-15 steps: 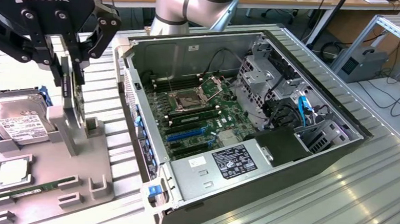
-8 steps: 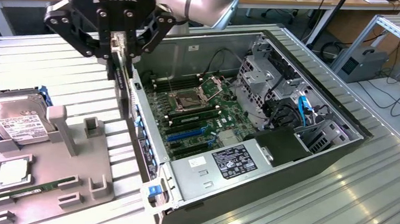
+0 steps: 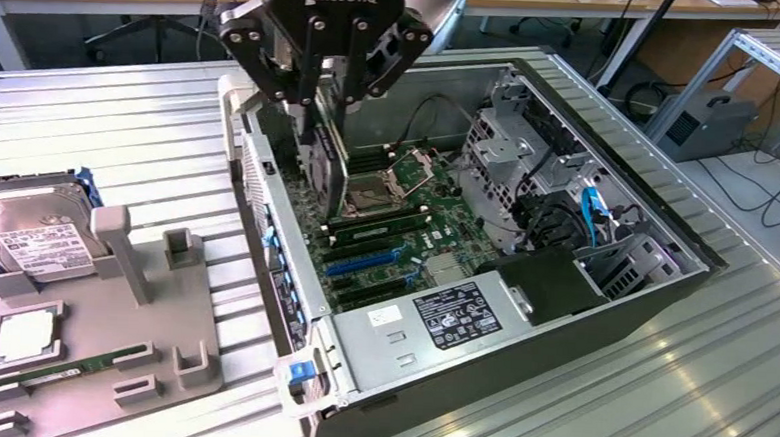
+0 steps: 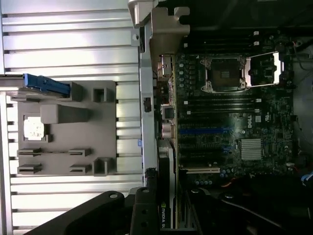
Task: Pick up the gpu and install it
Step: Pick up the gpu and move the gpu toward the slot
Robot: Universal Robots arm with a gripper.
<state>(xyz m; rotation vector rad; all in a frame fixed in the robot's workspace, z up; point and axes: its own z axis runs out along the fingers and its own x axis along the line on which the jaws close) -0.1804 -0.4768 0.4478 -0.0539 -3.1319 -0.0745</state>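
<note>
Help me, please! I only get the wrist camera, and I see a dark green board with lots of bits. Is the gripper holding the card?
Observer: Yes. The black gripper is shut on the top edge of the flat dark gpu, which hangs upright.
Operator: Is it inside the computer?
Observer: Its lower end reaches down inside the open dark metal computer case, near the wall on the exterior view's left. Whether it touches a slot I cannot tell.
Operator: What else is out there?
Observer: A silver labelled hard drive stands propped in the grey plastic holder on the exterior view's left.
</note>
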